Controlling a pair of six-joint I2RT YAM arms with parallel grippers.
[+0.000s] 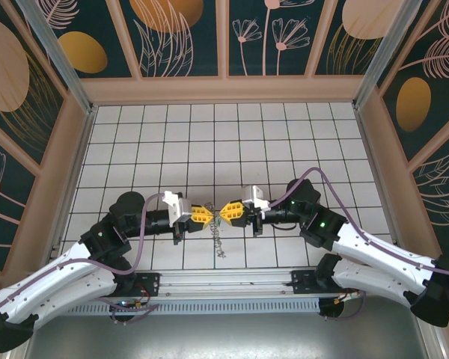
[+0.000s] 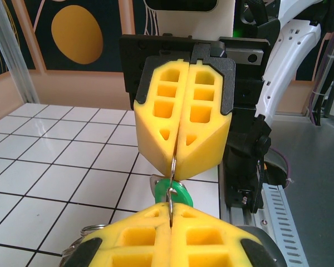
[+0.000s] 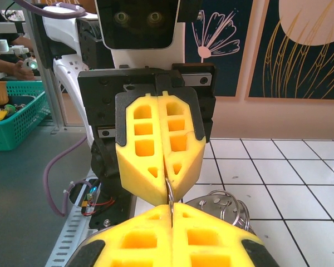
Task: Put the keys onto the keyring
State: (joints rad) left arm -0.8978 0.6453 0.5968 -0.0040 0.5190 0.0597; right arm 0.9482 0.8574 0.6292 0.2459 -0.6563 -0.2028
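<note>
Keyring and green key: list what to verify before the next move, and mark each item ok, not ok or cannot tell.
1. Left gripper shut on the keyring wire: ok.
2. Right gripper shut on the same wire, tip to tip with the left: ok.
3. Green key hanging at the gap between the two tips: ok.
4. Green key threaded onto the keyring: cannot tell.
5. Loose metal rings beside the right gripper free of its fingers: cannot tell.
</note>
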